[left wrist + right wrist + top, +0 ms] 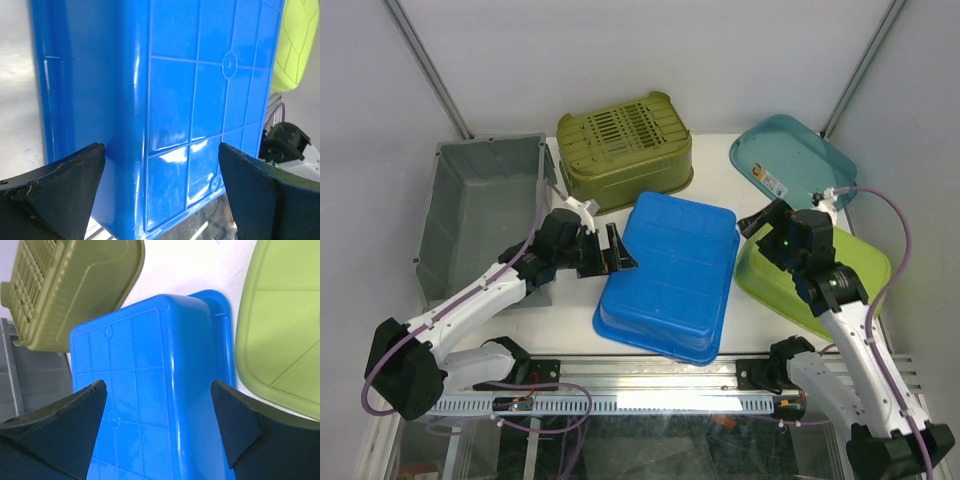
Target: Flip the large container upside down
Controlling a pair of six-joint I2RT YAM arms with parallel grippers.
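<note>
Left end effector (617, 250) stands wide open at the left edge of the blue container (670, 275) and holds nothing; whether its fingertips touch the wall cannot be told. The right end effector (761, 222) is also wide open and empty, near the container's upper right corner. The container lies bottom up in the middle of the worktop (712, 175), between the grey bin (480, 215), olive basket (625, 150) and lime tub (815, 275).
</note>
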